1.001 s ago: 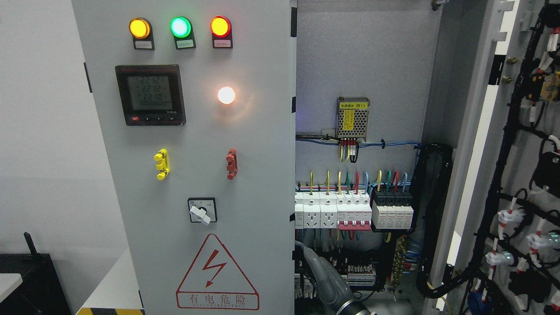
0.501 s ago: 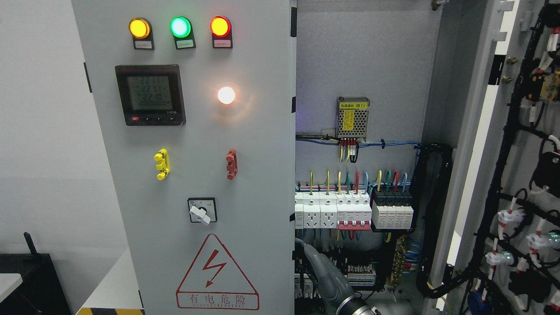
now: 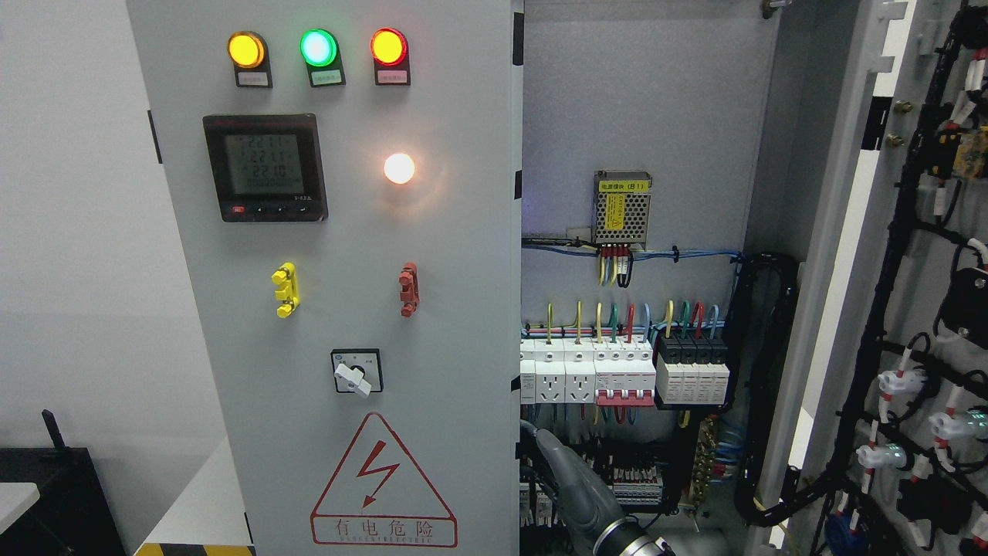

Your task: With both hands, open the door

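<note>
1. Grey metal cabinet door (image 3: 347, 270), left, shut; the right-hand door (image 3: 911, 309) swung wide, wiring exposed.
2. One grey robot hand (image 3: 575, 483) at bottom centre, just beside the shut door's edge; finger state cannot be told.

Black box (image 3: 46, 494) at lower left

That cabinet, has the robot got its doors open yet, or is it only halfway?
About halfway. The right door is swung wide, showing the breakers inside. The left door still faces front, closed. A hand sits low by the left door's edge; its grip cannot be made out. Opening that door is left.
</note>
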